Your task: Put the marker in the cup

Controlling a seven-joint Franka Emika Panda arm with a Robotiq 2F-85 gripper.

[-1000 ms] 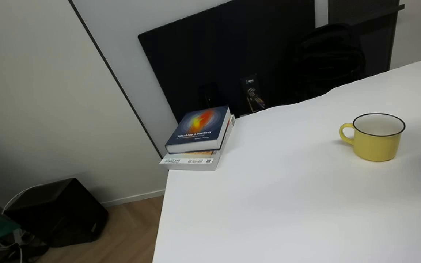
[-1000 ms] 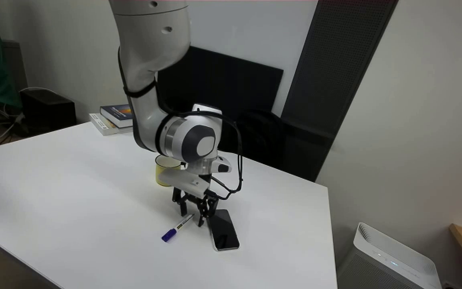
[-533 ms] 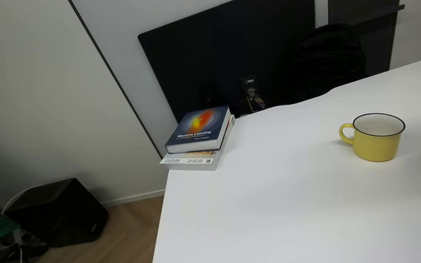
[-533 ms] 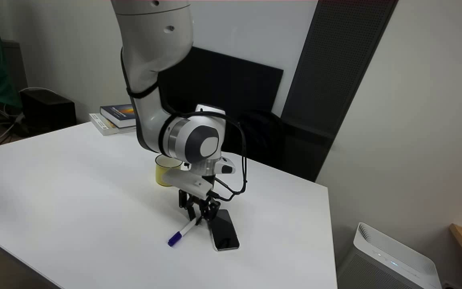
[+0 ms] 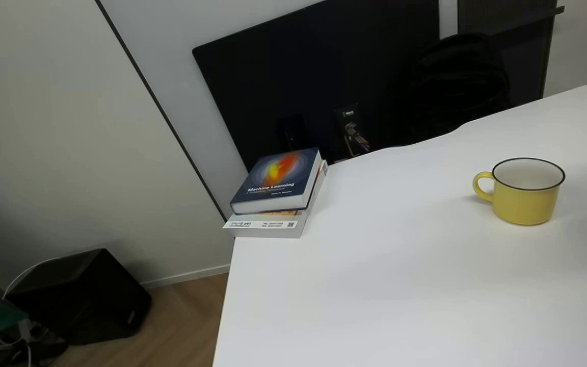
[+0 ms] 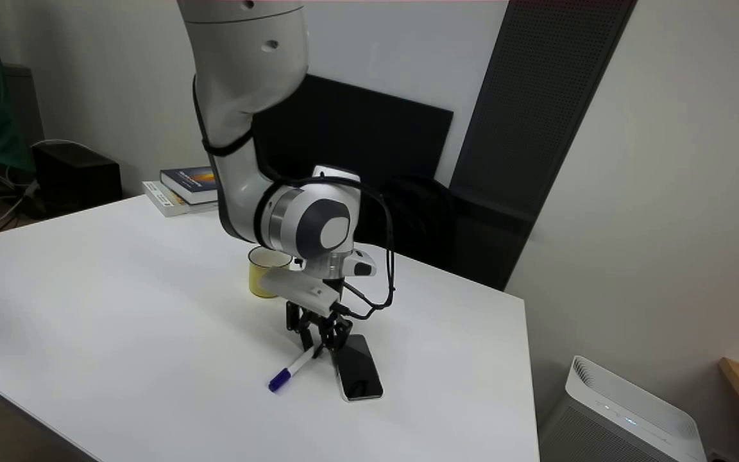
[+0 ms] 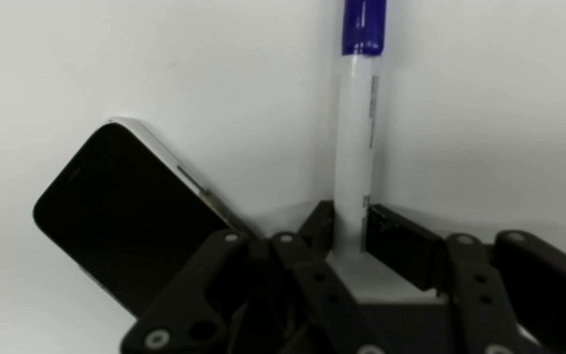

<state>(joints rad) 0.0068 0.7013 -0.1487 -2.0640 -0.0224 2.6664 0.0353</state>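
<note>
The marker [image 7: 354,128] is white with a purple-blue cap. In the wrist view it runs straight up from between the jaws, cap end away from me. My gripper [image 7: 351,223] is shut on its barrel, one pad [image 7: 396,241] pressing from the right and the other from the left. The end behind the pads is hidden. In an exterior view the gripper [image 6: 313,351] is low over the table, and the marker [image 6: 295,369] slants down and left from it. Whether it touches the table I cannot tell. The yellow cup [image 5: 525,204] stands upright, partly behind the arm in an exterior view [image 6: 260,277].
A black phone [image 6: 358,369] lies flat right beside the gripper; the wrist view shows the phone [image 7: 130,211] to the left of the jaws. Two stacked books [image 5: 275,183] sit at a corner of the white table [image 5: 375,285]. A black panel [image 5: 319,76] stands behind the table.
In the exterior view the gripper has shifted slightly right and closed on the marker, which moved right and rolled with it. Over the last half second almost nothing moved. The cup stayed put.
</note>
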